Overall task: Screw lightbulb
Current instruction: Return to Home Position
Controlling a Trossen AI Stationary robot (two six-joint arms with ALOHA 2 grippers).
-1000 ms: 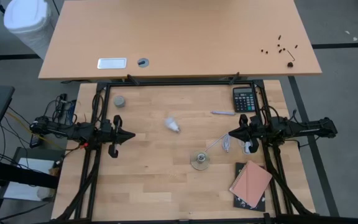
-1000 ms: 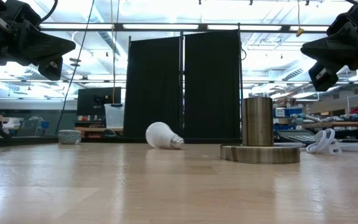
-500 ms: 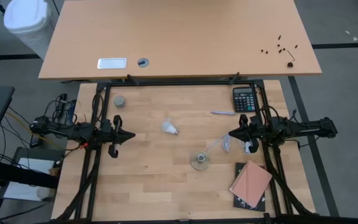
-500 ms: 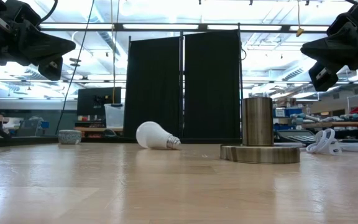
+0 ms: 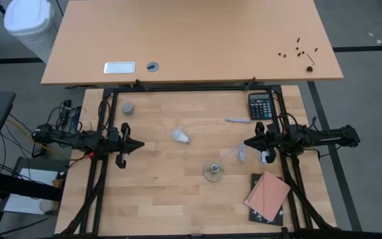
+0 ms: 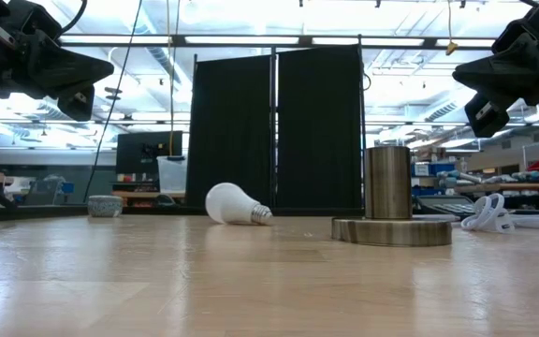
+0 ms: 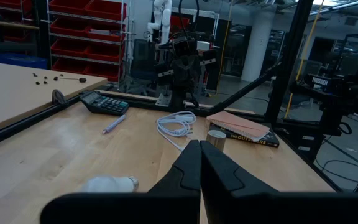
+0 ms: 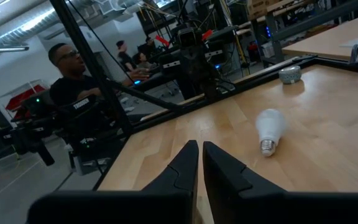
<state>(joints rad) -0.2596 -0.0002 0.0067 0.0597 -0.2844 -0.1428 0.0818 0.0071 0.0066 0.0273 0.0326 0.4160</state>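
Note:
The white lightbulb [image 5: 182,137] lies on its side on the wooden table, its grey screw end pointing toward the right. It also shows in the low view [image 6: 234,204], the left wrist view [image 7: 109,183] and the right wrist view [image 8: 270,127]. The round silvery base [image 5: 212,172] with its upright socket [image 6: 387,183] stands nearer the front, to the bulb's right. My left gripper [image 5: 142,145] hovers shut at the table's left, well above the wood [image 6: 109,67]. My right gripper [image 5: 245,143] hovers shut at the right [image 6: 457,71]. Neither touches anything.
A small grey cap [image 5: 127,107] sits at the far left. A calculator [image 5: 260,105] and a pen [image 5: 237,120] lie at the far right. The white cord [image 5: 242,153] coils beside the base, and books [image 5: 268,196] lie at the near right. A person [image 8: 73,81] sits beyond the table.
The lightbulb has rolled a short way toward the table's left and near edge, turning about as it went, and now lies still. Both arms have kept still.

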